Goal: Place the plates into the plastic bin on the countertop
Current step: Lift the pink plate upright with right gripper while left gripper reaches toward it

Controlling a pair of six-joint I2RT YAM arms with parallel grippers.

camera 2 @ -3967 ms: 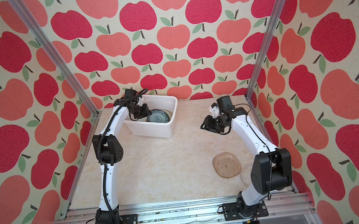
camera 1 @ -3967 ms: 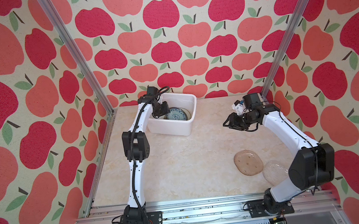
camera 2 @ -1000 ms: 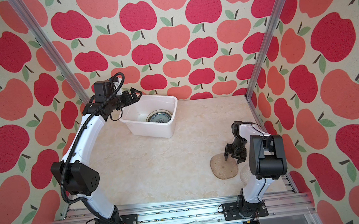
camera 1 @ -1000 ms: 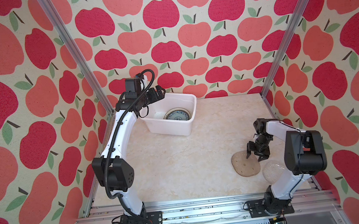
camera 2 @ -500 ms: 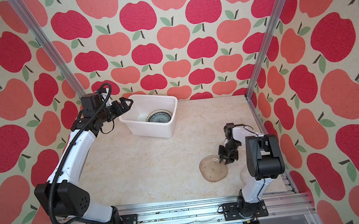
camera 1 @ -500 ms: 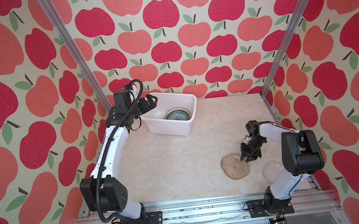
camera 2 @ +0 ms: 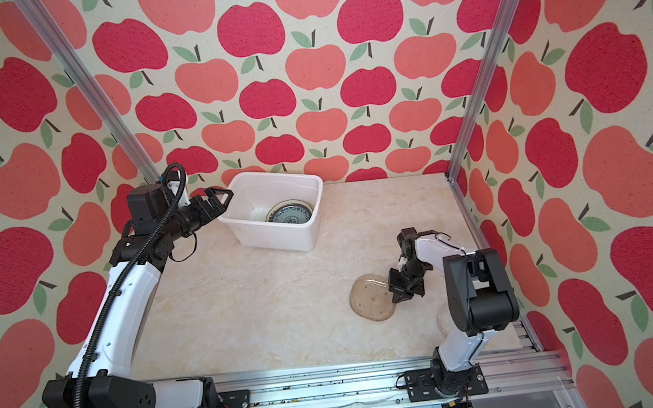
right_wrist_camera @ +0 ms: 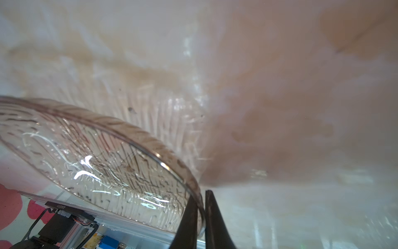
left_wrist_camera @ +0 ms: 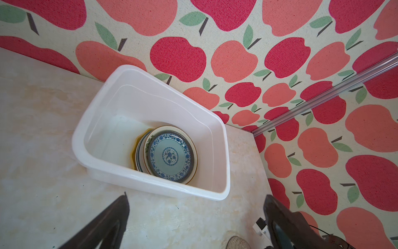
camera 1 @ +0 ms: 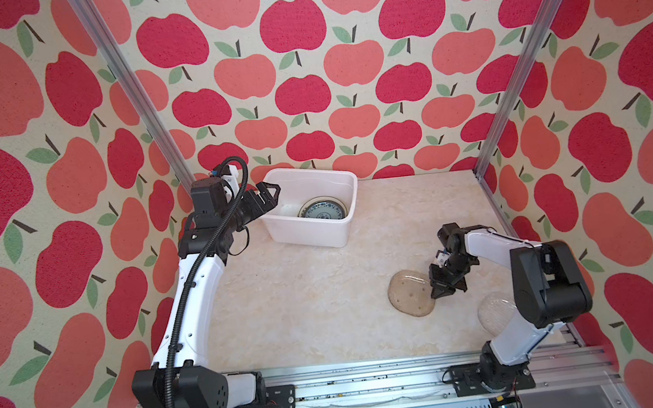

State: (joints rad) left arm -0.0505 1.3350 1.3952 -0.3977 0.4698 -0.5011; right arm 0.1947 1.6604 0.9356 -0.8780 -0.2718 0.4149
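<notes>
Pinching the near rim of the amber glass plate (camera 1: 409, 298) (camera 2: 371, 302), the right pincer (camera 1: 443, 293) (camera 2: 400, 298) points down at the countertop (camera 1: 306, 299). Its jaws are together w/ only the glass edge between them. In the wrist view both dark fingers (right_wrist_camera: 213, 220) flank the rim, and the ribbed, see-through plate (right_wrist_camera: 97, 155) spreads away from the tips (right_wrist_camera: 201, 194). It looks tilted vs. the counter; can't tell if its far edge rests on it. Just behind this pincer, toward its own arm's elbow, a clear glass plate (camera 1: 494, 313) (camera 2: 442, 319) lies flat, partly hidden by the arm.

The left pincer (camera 1: 267, 193) (camera 2: 219, 196) hangs w/ its jaws wide apart and nothing between them, tips right at the corner of the plastic bin (camera 1: 311, 232) (camera 2: 274, 236). From its wrist cam (left_wrist_camera: 196, 195) the bin (left_wrist_camera: 74, 142) sits just ahead of the tips, on the counter against the apple-print wall (left_wrist_camera: 237, 56). Inside, at the end farther from this pincer, a stack of plates leans on the bin wall. A blue-patterned plate (left_wrist_camera: 170, 157) (camera 1: 322, 213) (camera 2: 289, 216) is on top, w/ cream and amber edges peeking out behind it.

Writing: a black bar (right_wrist_camera: 59, 206) on the front rail carries small white print, too blurred to read.
</notes>
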